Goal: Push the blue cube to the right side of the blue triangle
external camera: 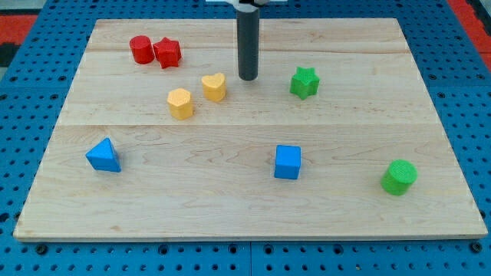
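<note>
**Tip up top, blue cube and blue triangle well apart**

Camera view, the only one:

- Pale wooden board sits on a blue perforated table.
- Straight dark rod comes down from the view's top centre. My tip is over the board in the upper middle, just right of the yellow heart-shaped block, not touching it. No jaws on this rig, only the rod, so nothing is gripped or released.
- Blue plastic cube is in the lower half, slightly right of centre, well below the tip and clear of it.
- Blue plastic triangle is near the board's left edge, at about the same height in the view as the cube. The cube is on its right side but far off, with bare board between.
- Yellow hexagon-like block is just down-left of the heart.
- Red cylinder and red star-like block are touching at upper left.
- Green star block is right of the tip, apart from it.
- Green cylinder is at lower right, well right of the cube.
</note>
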